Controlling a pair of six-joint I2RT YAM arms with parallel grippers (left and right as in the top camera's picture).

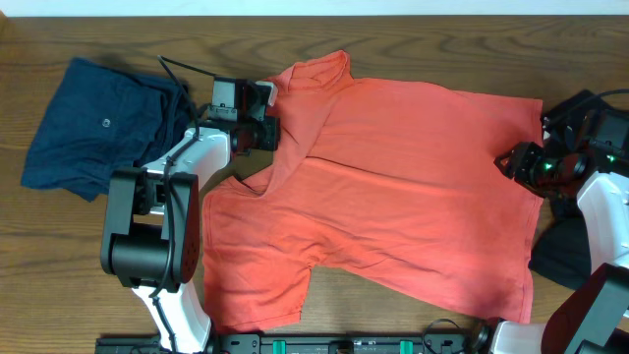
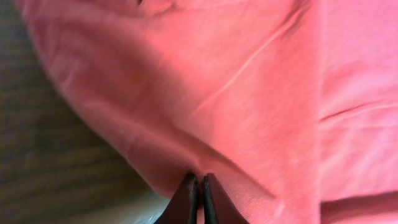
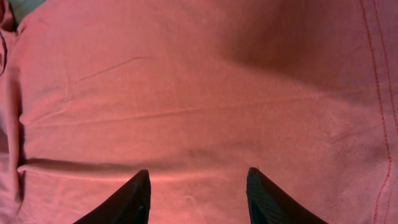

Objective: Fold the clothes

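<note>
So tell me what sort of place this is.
Probably a robot test bench for folding laundry: a wooden table, a left arm and a right arm working at it, and a coral T-shirt spread out with a navy garment beside it.

Brown wood-grain table [image 1: 59, 246]; pale strip [image 1: 393, 6] along far edge; even light.

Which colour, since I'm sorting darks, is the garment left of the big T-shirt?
Plain navy blue; the garment beside the T-shirt shows best in the overhead view.
</note>
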